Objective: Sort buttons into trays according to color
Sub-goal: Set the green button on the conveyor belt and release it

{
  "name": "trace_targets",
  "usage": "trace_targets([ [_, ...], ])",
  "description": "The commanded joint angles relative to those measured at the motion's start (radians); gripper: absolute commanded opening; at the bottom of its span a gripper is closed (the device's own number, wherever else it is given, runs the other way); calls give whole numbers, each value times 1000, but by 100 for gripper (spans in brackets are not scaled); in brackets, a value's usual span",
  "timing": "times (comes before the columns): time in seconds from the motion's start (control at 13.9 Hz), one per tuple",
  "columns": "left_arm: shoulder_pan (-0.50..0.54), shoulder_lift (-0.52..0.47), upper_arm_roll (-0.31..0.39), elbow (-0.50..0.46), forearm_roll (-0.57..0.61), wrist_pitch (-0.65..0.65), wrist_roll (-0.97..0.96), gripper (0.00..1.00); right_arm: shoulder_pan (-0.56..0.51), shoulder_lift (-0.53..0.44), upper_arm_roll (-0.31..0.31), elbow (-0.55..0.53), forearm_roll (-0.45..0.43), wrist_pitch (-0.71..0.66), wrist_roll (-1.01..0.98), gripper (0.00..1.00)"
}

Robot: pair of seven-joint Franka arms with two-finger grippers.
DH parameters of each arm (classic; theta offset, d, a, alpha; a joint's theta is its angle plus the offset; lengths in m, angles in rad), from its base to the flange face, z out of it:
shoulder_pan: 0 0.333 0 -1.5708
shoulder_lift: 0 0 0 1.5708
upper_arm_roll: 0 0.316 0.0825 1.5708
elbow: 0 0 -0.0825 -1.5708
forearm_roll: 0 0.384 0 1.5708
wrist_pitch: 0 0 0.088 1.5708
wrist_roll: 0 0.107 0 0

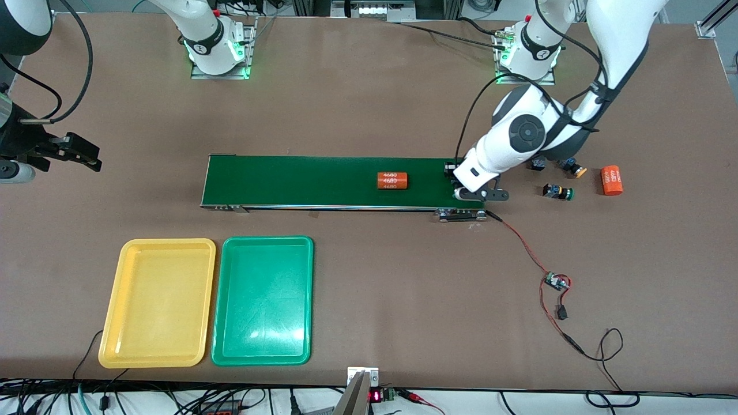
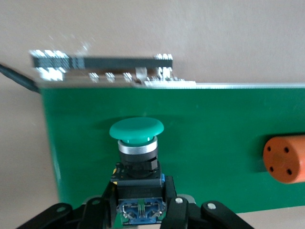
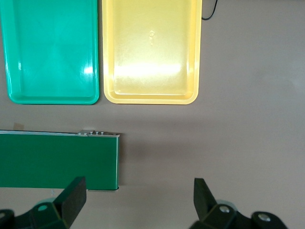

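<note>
A high front camera faces my bases, looking down on the whole brown desk [image 1: 369, 104]. My left wrist camera hangs close over the long dark-green conveyor belt [image 2: 214, 143]; my right wrist camera looks down from higher, sharing that belt's other end.

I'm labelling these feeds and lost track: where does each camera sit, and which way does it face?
Front view: high, across the table, facing both bases; shows both arms, conveyor belt, trays.
Left wrist view: on the left arm, looking past the left pincer, shut on a green button over the belt.
Right wrist view: on the right arm, looking down past the open right pincer at the yellow tray and green tray.
Shared: all show the belt.
</note>
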Motion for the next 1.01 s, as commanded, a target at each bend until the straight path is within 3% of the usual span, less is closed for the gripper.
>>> trace_targets([
  [0.0, -6, -11, -4, -9, -13, 12, -15, 48, -13, -3, 2, -10, 16, 13, 1, 100],
  [0.07, -5, -13, -4, -9, -13, 10, -18, 72, -11, -3, 4, -10, 16, 16, 3, 100],
  [0.22, 0, -25, -4, -2, -13, 2, -38, 90, -13, -3, 2, -10, 16, 16, 3, 100],
  [0.5, 35, -121, -1, 24, -13, -46, -38, 99, -13, -3, 4, -10, 16, 16, 3, 100],
  [0.72, 93, -136, 2, 147, -10, -246, -27, 100, -11, -3, 2, -10, 16, 16, 3, 100],
  [0.94, 155, -134, 1, 190, 149, -304, -7, 100, -11, -3, 4, -10, 16, 16, 3, 100],
])
